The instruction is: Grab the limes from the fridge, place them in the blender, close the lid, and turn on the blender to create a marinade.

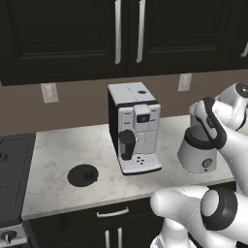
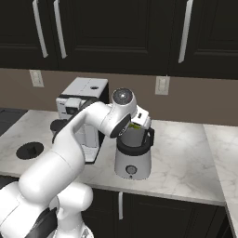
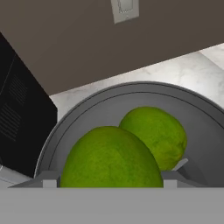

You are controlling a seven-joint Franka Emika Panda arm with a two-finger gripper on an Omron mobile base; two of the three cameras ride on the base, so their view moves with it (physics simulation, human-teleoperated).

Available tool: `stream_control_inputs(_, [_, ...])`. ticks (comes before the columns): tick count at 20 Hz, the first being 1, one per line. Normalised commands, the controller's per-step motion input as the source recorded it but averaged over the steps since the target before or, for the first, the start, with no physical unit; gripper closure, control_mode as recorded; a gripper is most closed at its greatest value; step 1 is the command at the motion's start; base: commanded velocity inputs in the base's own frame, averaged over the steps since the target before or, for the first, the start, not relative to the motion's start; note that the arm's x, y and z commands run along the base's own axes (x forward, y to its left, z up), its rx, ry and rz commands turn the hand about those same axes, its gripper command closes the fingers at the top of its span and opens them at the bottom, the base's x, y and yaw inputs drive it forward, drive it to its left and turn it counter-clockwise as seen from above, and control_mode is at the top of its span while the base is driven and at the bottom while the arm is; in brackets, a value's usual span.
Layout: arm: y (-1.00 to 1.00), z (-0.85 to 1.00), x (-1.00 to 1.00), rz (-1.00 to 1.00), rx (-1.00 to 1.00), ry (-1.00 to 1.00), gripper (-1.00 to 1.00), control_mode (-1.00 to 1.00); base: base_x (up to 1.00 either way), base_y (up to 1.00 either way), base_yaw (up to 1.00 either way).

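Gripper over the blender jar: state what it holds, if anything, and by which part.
A lime, by its sides. The gripper hangs at the blender mouth; one lime sits between the fingertips, which touch it on both sides.

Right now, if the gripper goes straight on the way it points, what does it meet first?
Probably the second lime, behind the one held in the gripper. It lies in the blender jar. Depth is uncertain.

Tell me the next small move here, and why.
Probably open the gripper to let the lime go into the jar. One lime already sits inside, and the jaws still hold the other. The lid still lies on the counter left of the coffee machine, to be fetched next.
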Motion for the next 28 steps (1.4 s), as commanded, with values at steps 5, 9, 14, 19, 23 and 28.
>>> stream_control_inputs(5, [0.0,-0.01,-0.09,0.03,0.0,0.1,-1.0,-1.0,0.0,0.0,0.0])
stream_control_inputs(9, [0.0,0.0,-0.34,0.03,0.0,0.11,-1.0,-1.0,0.0,0.0,0.0])
stream_control_inputs(14, [0.0,0.0,-0.46,0.01,0.0,0.09,-1.0,-1.0,0.0,0.0,0.0])
stream_control_inputs(19, [0.0,0.12,-0.4,0.0,0.0,0.07,-1.0,-1.0,0.0,0.0,0.0])
stream_control_inputs(23, [0.0,0.26,-0.34,0.0,0.0,0.03,-1.0,-1.0,0.0,0.0,0.0])
stream_control_inputs(28, [0.05,0.31,-0.65,0.0,0.0,0.0,-1.0,-1.0,0.0,0.0,0.0])
